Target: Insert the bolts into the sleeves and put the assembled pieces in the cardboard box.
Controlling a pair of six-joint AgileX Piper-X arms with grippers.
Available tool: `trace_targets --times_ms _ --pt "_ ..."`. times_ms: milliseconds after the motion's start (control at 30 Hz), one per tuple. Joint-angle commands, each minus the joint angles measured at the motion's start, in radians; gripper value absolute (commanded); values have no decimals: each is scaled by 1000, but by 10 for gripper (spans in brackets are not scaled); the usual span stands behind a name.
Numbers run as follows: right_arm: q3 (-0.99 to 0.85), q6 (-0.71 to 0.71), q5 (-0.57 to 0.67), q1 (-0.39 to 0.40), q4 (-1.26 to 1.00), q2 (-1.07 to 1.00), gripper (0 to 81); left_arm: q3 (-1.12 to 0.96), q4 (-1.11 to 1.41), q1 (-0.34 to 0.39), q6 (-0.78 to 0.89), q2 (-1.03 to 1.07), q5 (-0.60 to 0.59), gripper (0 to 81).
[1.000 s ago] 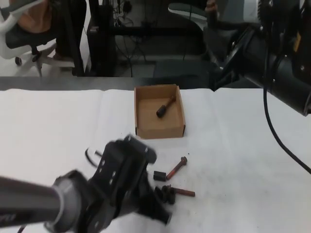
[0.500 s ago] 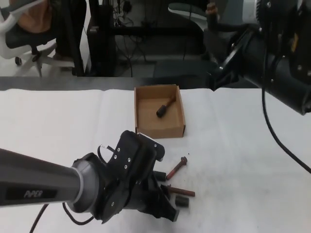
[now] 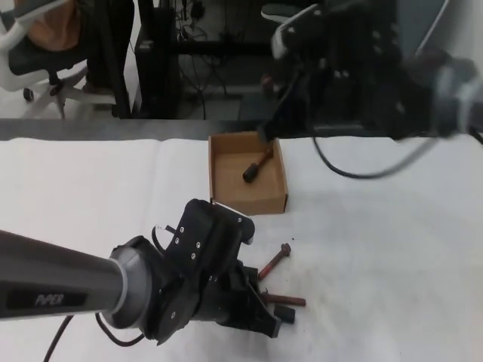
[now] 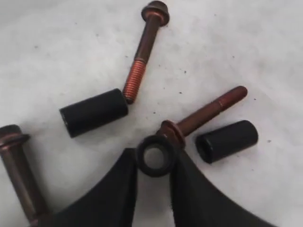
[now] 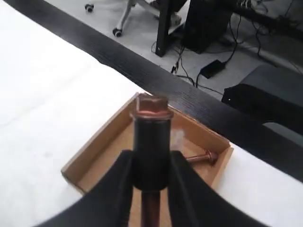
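My R gripper, clamped on assy, has swung over cardboard box, so drop is next; L gripper pinches sleeve.

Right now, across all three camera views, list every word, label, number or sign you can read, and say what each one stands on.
White print on the left arm's grey link: too blurred to read.
Loose bolts, loose sleeves, cardboard box: no print seen.
Sleeve in the left hand, assembled piece in the right hand: no print seen.
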State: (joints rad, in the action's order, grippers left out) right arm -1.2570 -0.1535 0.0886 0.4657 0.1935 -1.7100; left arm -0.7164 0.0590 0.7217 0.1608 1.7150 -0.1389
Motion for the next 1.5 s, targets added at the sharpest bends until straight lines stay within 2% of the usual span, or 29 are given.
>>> trace_targets --times_ms 0,300,533,567,600,633,733,767,867,900,967,1033,1167,1267,1333,1467 --pt "-138 -12 -9 -9 149 -101 4 -11 -46 -2 13 -43 -44 18" --pt "-421 -12 -24 -24 412 -353 4 -11 -345 -2 -12 -195 -42 18" --pt "-459 -10 7 -28 518 -445 3 -11 -566 -2 -23 -227 6 18" --pt "-456 -10 33 -28 527 -445 27 -11 -594 -2 -40 -227 7 18" --pt "-456 -10 44 -28 536 -445 76 -11 -615 -2 -49 -227 12 18" --pt "-459 -10 63 -28 547 -445 169 -11 -641 -2 -60 -227 14 18" --pt "-478 30 82 -28 559 -441 601 -11 -674 -2 -93 -227 13 18" --pt "-481 50 88 -28 559 -437 700 -11 -674 -2 -101 -227 15 18" --pt "-480 66 108 -28 557 -413 690 -11 -655 -2 -101 -227 18 18" --pt "-480 64 196 -28 556 -352 577 -11 -655 -2 -101 -227 17 18" --pt "-480 64 222 -28 552 -312 575 -11 -655 -2 -109 -227 17 8" --pt "-480 64 224 -28 550 -265 575 -11 -655 -2 -109 -227 17 73" --pt "-480 52 224 -28 536 -179 575 -11 -655 -2 -117 -227 17 319" --pt "-480 48 224 -28 525 -124 575 -11 -655 -2 -117 -227 35 458" --pt "-480 48 224 -28 524 -90 575 -11 -655 -2 -106 -227 73 483" --pt "-480 48 224 -28 527 -39 575 -11 -639 -2 -72 -227 86 482"
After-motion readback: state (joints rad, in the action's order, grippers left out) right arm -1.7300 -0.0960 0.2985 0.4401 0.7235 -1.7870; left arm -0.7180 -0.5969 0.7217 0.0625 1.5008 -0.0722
